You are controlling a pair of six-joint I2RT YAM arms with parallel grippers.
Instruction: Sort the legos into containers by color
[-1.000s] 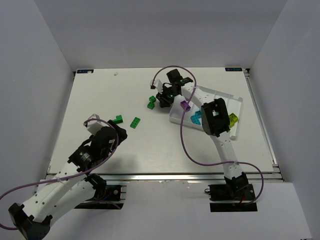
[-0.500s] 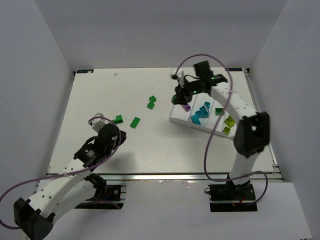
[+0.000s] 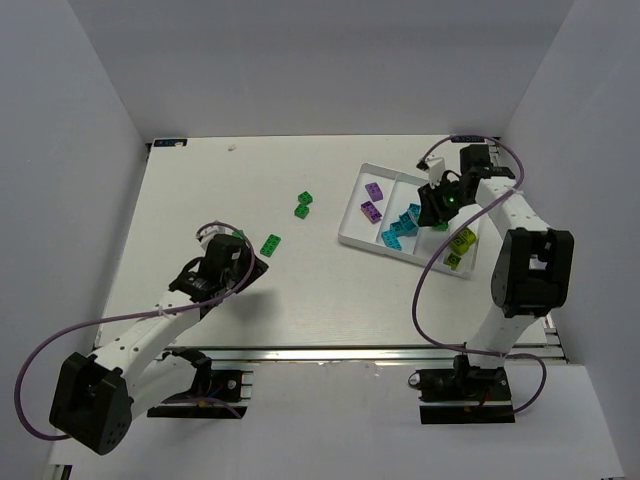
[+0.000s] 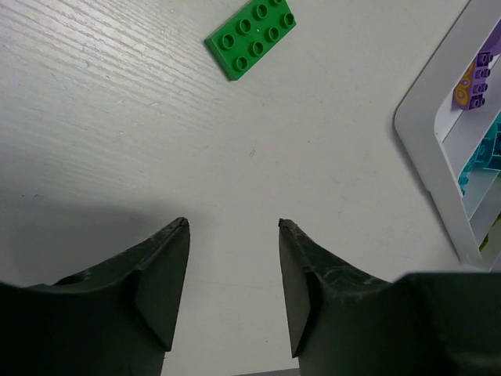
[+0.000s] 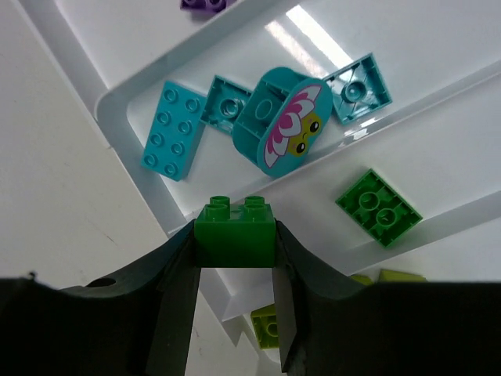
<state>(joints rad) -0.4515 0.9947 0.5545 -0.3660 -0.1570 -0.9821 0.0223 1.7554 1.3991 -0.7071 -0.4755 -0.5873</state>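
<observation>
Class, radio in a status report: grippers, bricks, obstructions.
Left gripper open, empty, above table. Right gripper shut on green brick over tray. Loose green brick ahead of left. No obstruction seen.

Legos half sorted in a white tray [image 3: 351, 207].
Purples [image 3: 372, 200] lie left, teals [image 3: 400, 228] middle, yellow-greens [image 3: 461, 240] right; a green plate [image 3: 270, 245] and green blocks [image 3: 303, 204] sit outside; a green cube [image 5: 235, 233] hangs pinched above the tray.

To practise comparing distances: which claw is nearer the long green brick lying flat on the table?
Left. The left claw sits open just short of the long green brick; the right claw is across the table over the tray, shut on a small green brick.
</observation>
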